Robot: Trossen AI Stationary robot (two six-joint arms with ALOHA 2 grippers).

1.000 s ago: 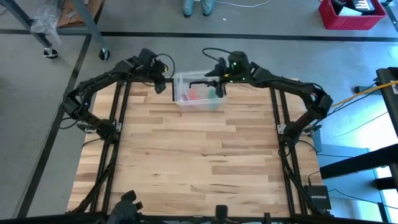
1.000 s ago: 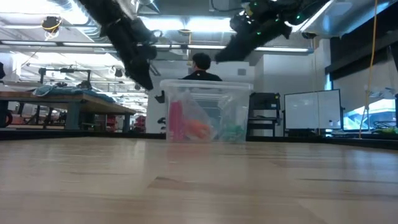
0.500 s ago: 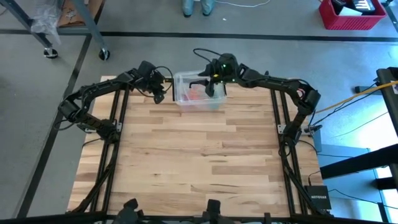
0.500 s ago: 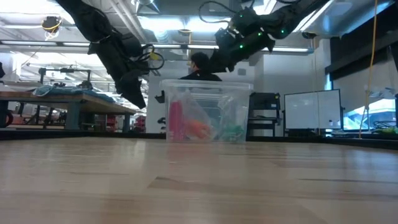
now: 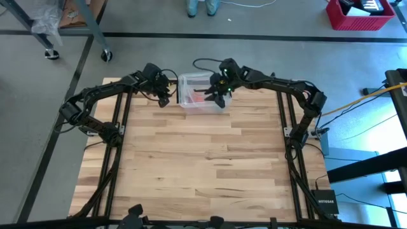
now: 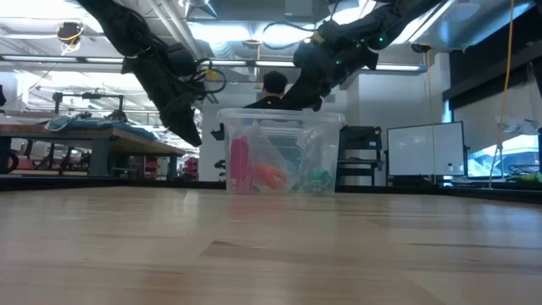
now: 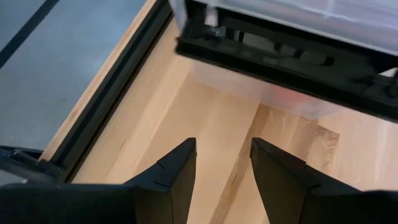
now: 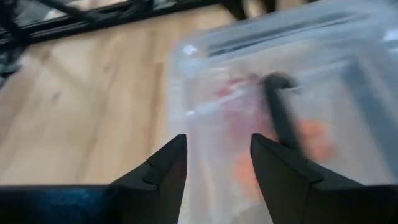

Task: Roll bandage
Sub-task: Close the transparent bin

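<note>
Both my jaws stand open, holding nothing; my right gripper [image 5: 219, 95] hovers over the clear box [image 5: 191, 102] where the bandage [image 6: 318, 180], soft, light cloth, likely lies; I'd pinch one free end; my left gripper [image 5: 163, 98] beside it

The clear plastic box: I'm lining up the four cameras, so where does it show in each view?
High view: clear plastic box at the table's far edge, between both arms.
Low view: box centre, closed, coloured things inside.
Left wrist view: box ahead of the open left gripper.
Right wrist view: box right under the open right gripper.
Shared landmark: its clear plastic body.
</note>
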